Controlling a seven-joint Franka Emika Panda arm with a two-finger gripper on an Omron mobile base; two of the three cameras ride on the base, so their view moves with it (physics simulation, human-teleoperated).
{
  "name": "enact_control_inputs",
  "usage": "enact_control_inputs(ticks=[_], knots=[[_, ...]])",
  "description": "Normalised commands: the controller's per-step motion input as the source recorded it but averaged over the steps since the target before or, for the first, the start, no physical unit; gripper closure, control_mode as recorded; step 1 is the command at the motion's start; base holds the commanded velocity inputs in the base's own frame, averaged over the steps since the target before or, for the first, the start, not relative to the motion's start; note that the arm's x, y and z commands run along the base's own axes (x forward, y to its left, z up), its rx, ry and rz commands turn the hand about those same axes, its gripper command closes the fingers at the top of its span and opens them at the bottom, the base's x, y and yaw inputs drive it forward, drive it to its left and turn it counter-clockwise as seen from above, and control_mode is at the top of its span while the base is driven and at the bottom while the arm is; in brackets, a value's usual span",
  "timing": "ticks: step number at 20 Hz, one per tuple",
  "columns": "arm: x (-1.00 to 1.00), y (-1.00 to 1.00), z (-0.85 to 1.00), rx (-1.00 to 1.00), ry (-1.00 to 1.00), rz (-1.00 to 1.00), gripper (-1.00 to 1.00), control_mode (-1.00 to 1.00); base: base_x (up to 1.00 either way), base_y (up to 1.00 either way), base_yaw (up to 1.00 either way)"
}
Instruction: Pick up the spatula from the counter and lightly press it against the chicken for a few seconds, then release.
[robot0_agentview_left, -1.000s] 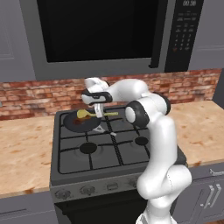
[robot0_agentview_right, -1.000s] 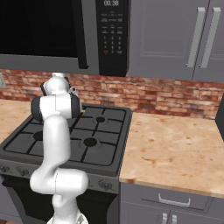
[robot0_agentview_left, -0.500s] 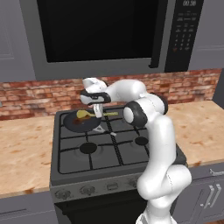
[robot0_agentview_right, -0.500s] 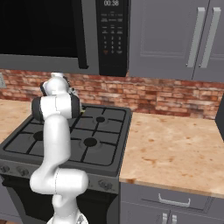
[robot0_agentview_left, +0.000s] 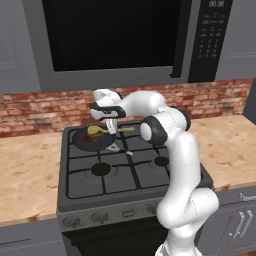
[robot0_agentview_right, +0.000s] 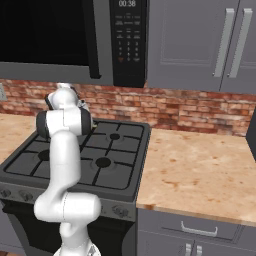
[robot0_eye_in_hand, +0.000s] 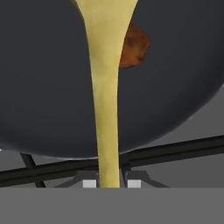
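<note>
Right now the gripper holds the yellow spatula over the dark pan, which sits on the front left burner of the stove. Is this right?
Not quite. The gripper holds the yellow spatula over the dark pan, but the pan sits on the rear left burner of the stove, not the front left. The left base view shows this.

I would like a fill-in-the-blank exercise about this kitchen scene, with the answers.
The gripper is ____ on the handle of the pale yellow spatula.
The round dark frying pan stands on the rear ____ burner of the black gas stove.
The small brown chicken piece lies ____ the pan.
Answers: shut; left; inside.
</note>
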Motion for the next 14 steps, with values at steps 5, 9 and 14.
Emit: enact_control_inputs(ticks=[5, 9, 14], knots=[[-0.04, 0.00, 0.00, -0.02, 0.00, 0.02, 1.00, -1.00, 0.00, 0.00, 0.00], [-0.12, 0.04, 0.00, -0.02, 0.00, 0.02, 1.00, -1.00, 0.00, 0.00, 0.00], [-0.14, 0.04, 0.00, -0.02, 0.00, 0.02, 1.00, -1.00, 0.00, 0.00, 0.00]])
